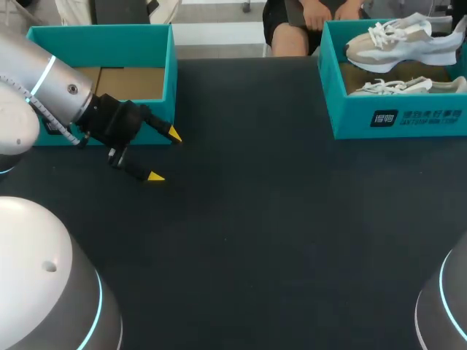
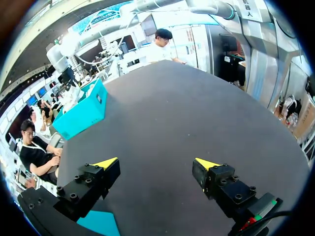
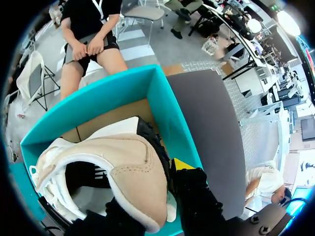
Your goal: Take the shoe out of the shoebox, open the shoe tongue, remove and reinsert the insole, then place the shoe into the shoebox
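Where the left arm comes in: from the tabletop's left edge, crossing the near wall of the left box and hiding part of that wall.
left box: teal, at the far left corner of the tabletop; a bare cardboard floor shows inside, and its left end is covered by the arm.
left gripper: spread wide with nothing between the yellow tips, over bare tabletop just beside the left box's near right corner.
right box: teal, at the far right corner; its right end is cut off in the head view.
far shoe: white and beige, held by the right gripper in the right box along its far wall, toe toward the box's left wall.
near shoe: same colours, in the same box; only its laces and upper edge show above the near wall.
right arm: only a rounded grey section shows at the near right corner, cut off.
right gripper: inside the right box, gripping the heel of the far shoe; the heel covers much of it.
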{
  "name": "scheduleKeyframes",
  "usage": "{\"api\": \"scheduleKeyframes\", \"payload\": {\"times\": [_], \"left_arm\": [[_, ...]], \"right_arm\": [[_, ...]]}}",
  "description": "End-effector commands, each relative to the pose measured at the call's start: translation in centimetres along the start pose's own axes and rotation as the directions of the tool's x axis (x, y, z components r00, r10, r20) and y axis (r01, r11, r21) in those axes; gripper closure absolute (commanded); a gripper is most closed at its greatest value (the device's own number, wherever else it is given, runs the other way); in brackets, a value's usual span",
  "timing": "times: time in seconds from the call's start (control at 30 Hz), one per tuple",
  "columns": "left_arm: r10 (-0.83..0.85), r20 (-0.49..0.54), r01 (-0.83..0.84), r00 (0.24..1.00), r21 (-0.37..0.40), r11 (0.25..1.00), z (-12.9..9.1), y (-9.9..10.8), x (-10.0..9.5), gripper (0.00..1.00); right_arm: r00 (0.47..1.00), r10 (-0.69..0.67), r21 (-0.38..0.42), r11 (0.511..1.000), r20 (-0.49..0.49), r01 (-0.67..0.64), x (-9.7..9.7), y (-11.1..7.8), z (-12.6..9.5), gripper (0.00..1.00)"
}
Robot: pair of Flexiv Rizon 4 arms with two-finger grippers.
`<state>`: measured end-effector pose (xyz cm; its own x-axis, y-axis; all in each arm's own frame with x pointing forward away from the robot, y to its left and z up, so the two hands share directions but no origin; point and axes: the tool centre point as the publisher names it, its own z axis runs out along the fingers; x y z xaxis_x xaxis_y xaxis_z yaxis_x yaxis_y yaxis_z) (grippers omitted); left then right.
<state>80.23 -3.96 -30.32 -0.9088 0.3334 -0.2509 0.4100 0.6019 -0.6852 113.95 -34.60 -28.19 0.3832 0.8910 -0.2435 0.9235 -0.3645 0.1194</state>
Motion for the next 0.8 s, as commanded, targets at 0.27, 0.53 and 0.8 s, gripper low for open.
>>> {"api": "scheduleKeyframes", "payload": {"times": [0.27,0.53,0.8], "left_arm": [[0.0,-0.001,0.0,1.0,-0.004,1.0,0.0,0.0,0.0,0.0],[0.0,-0.001,0.0,1.0,-0.004,1.0,0.0,0.0,0.0,0.0],[0.0,-0.001,0.0,1.0,-0.004,1.0,0.0,0.0,0.0,0.0]], "right_arm": [[0.999,-0.043,-0.016,0.999,0.033,0.043,1.1,1.9,3.5,1.0],[0.999,-0.039,0.0,0.999,0.019,0.039,1.9,1.6,5.4,1.0],[0.999,-0.034,-0.005,0.999,0.001,0.034,2.6,1.7,6.9,1.0]]}}
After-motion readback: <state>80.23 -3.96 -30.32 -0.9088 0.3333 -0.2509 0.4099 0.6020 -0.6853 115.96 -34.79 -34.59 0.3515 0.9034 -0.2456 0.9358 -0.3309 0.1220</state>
